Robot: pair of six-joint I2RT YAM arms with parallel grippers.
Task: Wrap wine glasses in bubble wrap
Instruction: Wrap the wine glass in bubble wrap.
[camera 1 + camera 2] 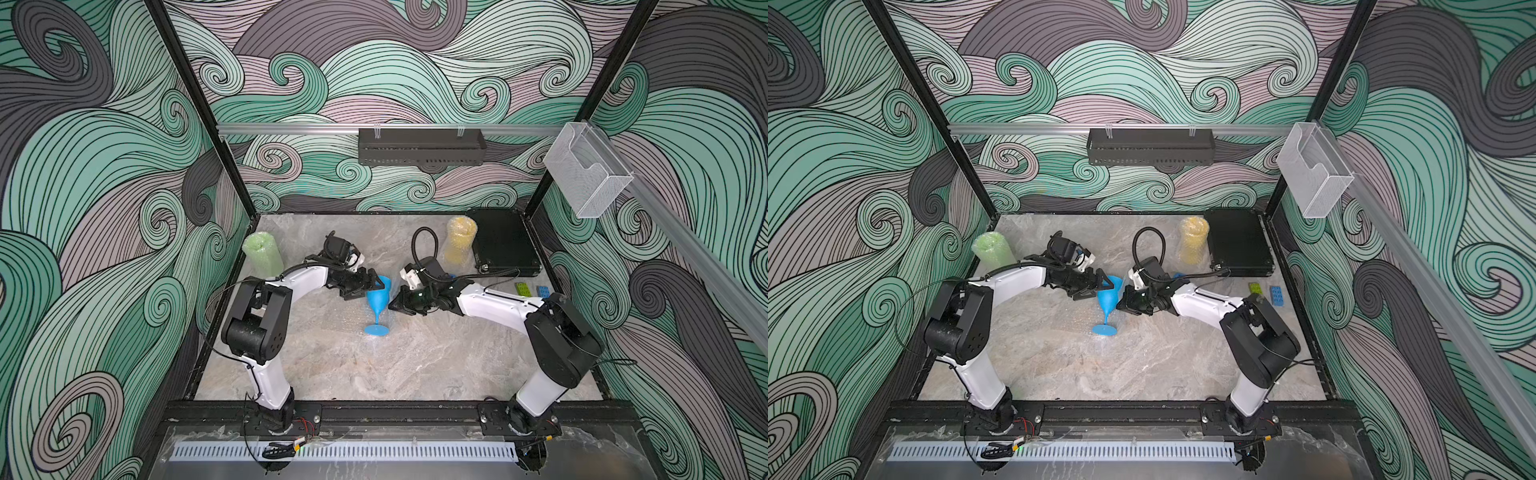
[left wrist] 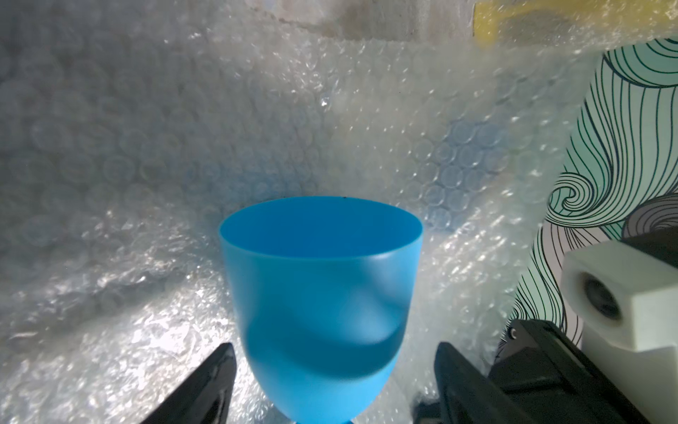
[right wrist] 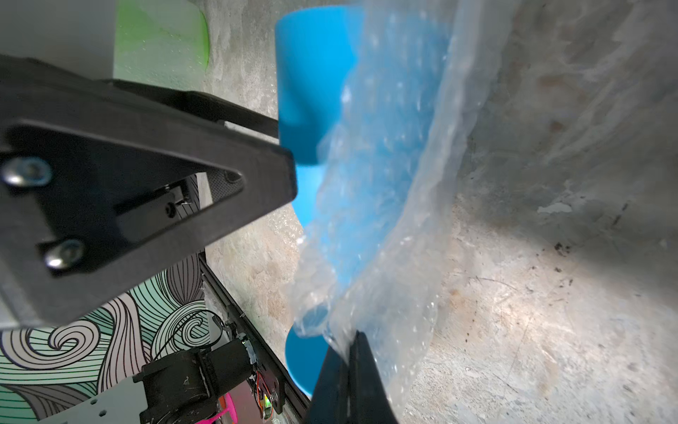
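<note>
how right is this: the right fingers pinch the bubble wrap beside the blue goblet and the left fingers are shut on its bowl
No: the left fingers are open, either side of the bowl of the blue goblet, as the left wrist view shows. The right fingers do pinch the bubble wrap beside it.

goblet point(image 1: 378, 300): on bubble wrap point(image 2: 146, 147) | between left tool point(image 1: 366, 289) and right tool point(image 1: 393, 306)
</note>
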